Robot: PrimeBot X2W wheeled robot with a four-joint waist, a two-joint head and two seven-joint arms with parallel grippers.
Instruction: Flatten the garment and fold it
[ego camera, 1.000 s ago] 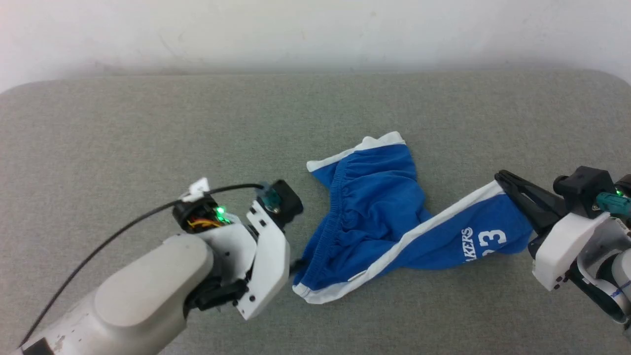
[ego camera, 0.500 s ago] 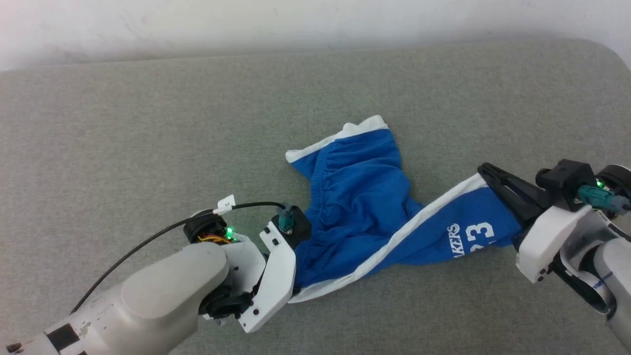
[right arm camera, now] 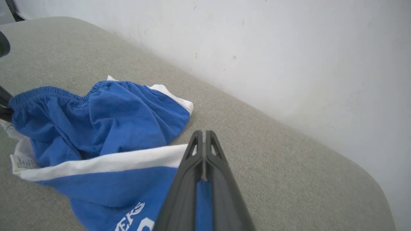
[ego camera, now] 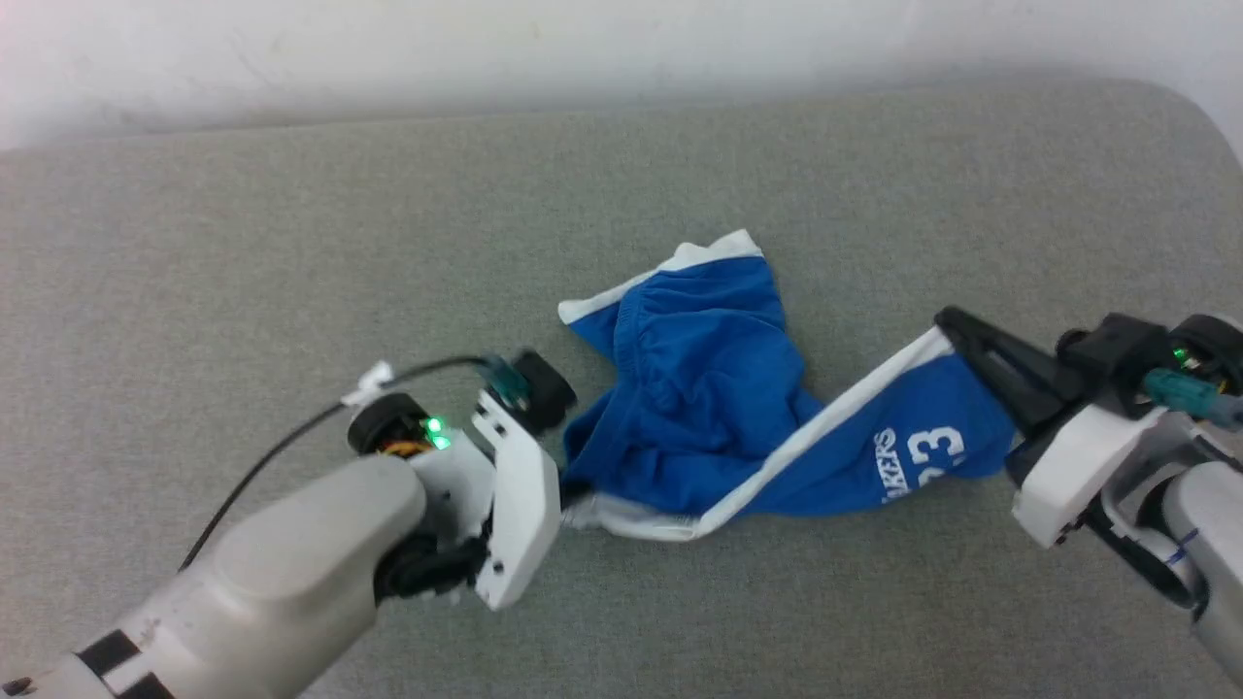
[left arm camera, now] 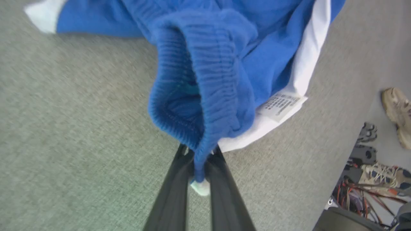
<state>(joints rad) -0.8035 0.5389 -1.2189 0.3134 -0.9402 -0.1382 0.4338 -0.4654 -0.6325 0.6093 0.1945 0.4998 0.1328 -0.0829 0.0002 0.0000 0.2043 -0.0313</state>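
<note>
The bright blue shorts (ego camera: 699,388) lie rumpled mid-table, white trim showing and the white lettering and "23" on the leg stretched to the right. My left gripper (ego camera: 573,490) is shut on the gathered waistband at the shorts' lower left corner. In the left wrist view the two dark fingers (left arm camera: 179,179) pinch the elastic band of the shorts (left arm camera: 221,64), with a white care label beside them. My right gripper (ego camera: 957,325) is shut on the hem of the right leg. Blue cloth of the shorts (right arm camera: 122,118) sits between my right gripper's (right arm camera: 203,136) closed fingers.
The grey fabric table (ego camera: 291,243) runs back to a white wall (ego camera: 621,39), with a rounded corner at the far right. In the left wrist view, beyond the table edge, there are shoes (left arm camera: 395,109) and cables (left arm camera: 356,195) on the floor.
My left gripper has closed on the waistband corner. The right gripper keeps its hold on the leg hem. The head camera shifted slightly.
</note>
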